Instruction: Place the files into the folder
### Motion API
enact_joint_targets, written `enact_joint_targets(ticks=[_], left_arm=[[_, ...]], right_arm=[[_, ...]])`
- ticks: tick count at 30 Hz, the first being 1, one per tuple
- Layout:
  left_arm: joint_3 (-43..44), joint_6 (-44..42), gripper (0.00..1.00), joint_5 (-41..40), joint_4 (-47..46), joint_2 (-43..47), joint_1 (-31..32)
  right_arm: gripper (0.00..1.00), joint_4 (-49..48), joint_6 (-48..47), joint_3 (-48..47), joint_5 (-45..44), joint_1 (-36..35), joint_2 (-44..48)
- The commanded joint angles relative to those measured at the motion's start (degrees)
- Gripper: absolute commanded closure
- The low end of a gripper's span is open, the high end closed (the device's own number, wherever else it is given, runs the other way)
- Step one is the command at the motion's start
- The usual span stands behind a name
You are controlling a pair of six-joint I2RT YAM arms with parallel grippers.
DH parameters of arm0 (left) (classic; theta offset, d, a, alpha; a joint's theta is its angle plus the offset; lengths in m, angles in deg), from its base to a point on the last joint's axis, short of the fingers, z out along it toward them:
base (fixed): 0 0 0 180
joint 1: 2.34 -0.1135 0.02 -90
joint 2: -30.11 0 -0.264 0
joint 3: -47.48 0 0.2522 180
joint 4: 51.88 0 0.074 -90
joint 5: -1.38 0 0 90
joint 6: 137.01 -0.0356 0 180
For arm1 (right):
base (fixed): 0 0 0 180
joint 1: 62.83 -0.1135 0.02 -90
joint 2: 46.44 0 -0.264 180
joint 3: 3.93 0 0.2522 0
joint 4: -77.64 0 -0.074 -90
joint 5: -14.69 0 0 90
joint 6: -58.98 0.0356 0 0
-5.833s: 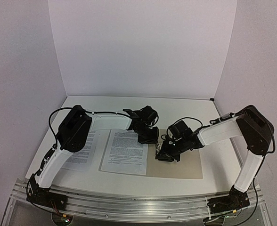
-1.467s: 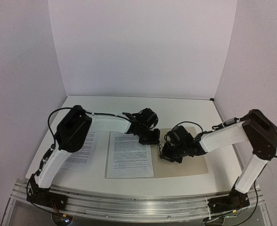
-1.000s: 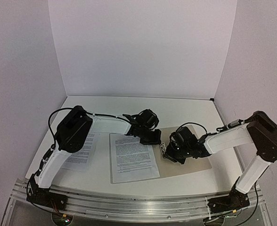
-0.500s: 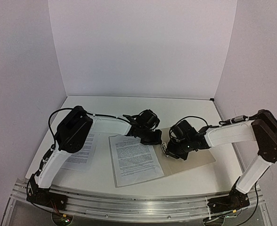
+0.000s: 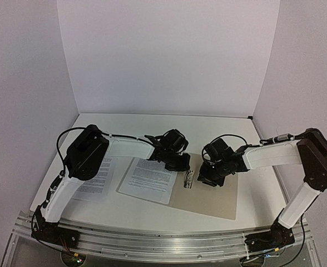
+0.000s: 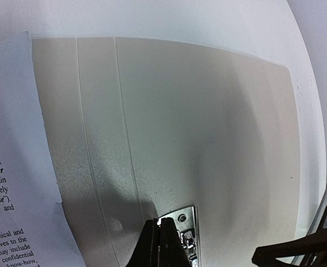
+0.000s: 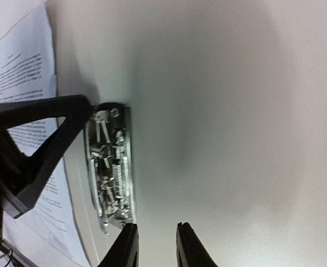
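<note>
The beige folder [image 5: 213,197] lies open and flat on the table, its metal clip [image 5: 187,179] along the spine. One of the files, a printed white sheet [image 5: 149,178], rests askew on the folder's left half. Another sheet [image 5: 94,179] lies on the table under the left arm. My left gripper [image 5: 180,165] is shut, its tip [image 6: 162,222] pressed down at the corner of the clip [image 6: 187,236]. Just right of the clip [image 7: 110,172], my right gripper [image 7: 157,242] hovers over the bare folder [image 7: 236,111], open a little with nothing between its fingers.
White walls close in the table [image 5: 219,128] at the back and on both sides. The folder's near right corner [image 5: 234,217] lies close to the metal rail [image 5: 163,239] at the front. Both arms meet over the folder's spine.
My right gripper has opened, let go of the clip and drawn back slightly. The folder and its sheet have swung clockwise and now lie tilted the other way. The left gripper stays shut at the clip.
</note>
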Motion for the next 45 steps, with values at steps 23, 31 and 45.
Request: enact_joint_targets(ticks=[23,31,45], left_arm=[[-3.5,-1.0,1.0,-4.5,13.4,-2.9,-1.0],[-3.6,-1.0,1.0,-4.6,13.6,-2.9,-1.1],[-4.6,-2.5,1.0,-5.7,13.0,-3.2,-1.8]], right_arm=[[0.88,-11.4,-2.4,-2.2,10.5,-3.0,-9.7],[1.0,-11.4,1.2,2.4,8.8,-2.9,-10.2],[1.0,-9.9,7.6,14.2,5.5,-2.9,-14.9]])
